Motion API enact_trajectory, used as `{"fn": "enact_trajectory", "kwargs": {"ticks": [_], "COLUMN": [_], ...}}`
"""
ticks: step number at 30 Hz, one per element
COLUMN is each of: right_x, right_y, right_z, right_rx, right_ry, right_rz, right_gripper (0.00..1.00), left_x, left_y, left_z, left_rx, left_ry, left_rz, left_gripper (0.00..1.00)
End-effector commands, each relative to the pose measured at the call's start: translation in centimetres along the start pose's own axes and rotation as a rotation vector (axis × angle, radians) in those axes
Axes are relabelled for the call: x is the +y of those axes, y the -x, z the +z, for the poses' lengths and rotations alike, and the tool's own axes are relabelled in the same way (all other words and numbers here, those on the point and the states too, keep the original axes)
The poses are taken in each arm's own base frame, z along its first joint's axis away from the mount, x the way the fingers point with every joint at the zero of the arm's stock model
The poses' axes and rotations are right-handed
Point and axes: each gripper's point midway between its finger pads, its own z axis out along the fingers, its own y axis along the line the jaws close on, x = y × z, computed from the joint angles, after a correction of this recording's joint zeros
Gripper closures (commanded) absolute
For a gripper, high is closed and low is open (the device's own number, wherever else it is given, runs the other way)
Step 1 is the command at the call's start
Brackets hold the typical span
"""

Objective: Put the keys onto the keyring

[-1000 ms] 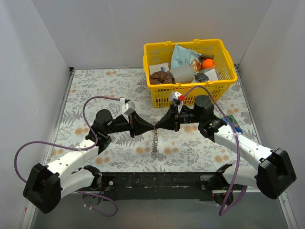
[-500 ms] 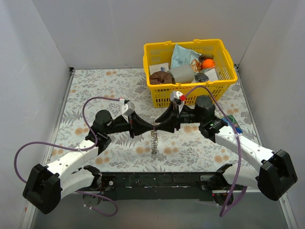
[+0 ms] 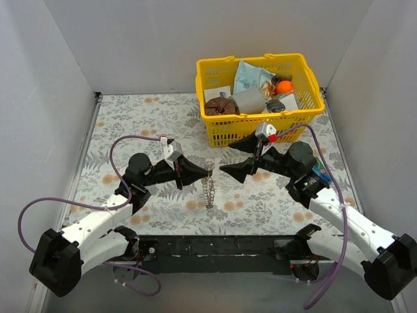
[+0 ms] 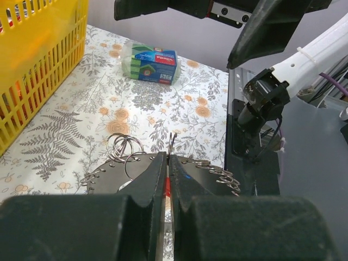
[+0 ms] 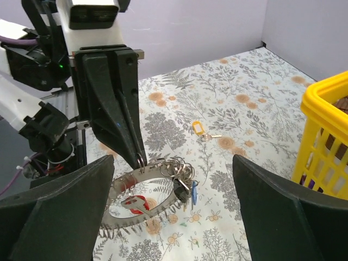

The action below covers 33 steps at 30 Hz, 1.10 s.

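The keyring (image 5: 163, 202), a wide silver band edged with small rings, hangs on edge above the table. My left gripper (image 4: 167, 157) is shut on its top rim. A red key (image 5: 133, 202) sits inside the keyring, while a blue key (image 5: 194, 191) and a dark one hang from small rings on its side. A yellow-tagged key (image 5: 198, 128) lies loose on the table beyond. In the top view the keyring (image 3: 208, 188) dangles below the left gripper (image 3: 206, 171). My right gripper (image 3: 236, 158) is open, just right of the keyring and holding nothing; the right gripper (image 5: 172, 159) frames it.
A yellow basket (image 3: 242, 130) full of items stands at the back right, close behind the right gripper. A green and blue sponge pack (image 4: 152, 61) lies on the table beside the right arm. White walls enclose the floral table (image 3: 130, 117).
The right gripper has opened, let go of the keyring and drawn back to the right. The left gripper keeps its hold and has shifted slightly left with the keyring.
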Motion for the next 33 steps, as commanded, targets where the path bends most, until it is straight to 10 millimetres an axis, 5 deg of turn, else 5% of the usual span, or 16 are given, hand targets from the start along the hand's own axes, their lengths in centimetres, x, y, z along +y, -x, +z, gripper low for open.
{"fn": "enact_trajectory", "kwargs": {"ticks": [1,8,19,33], "right_x": [-1.4,-1.6,-1.6,-2.0], "right_y": [0.1,-0.7,-4.0,-7.1], "right_z": [-0.1,0.0,1.0,1.8], "right_rx": [-0.016,0.007,0.106,0.208], "right_ry": [-0.062,-0.061,0.015,0.061], "right_rz": [-0.015,0.003,0.043,0.088], "right_gripper": [0.03,0.03,0.04,0.03], "left_x": [0.2,1.7,3.3,5.2], "left_y": [2.0,3.3,8.0,8.7], "left_z": [0.1,-0.1,-1.7,-4.4], "left_rx": [-0.029,0.006,0.053,0.129], "left_ry": [0.022,0.12,0.28,0.444], "left_rz": [0.085,0.141,0.359,0.515], "left_gripper": [1.0,1.0,1.0,1.0]}}
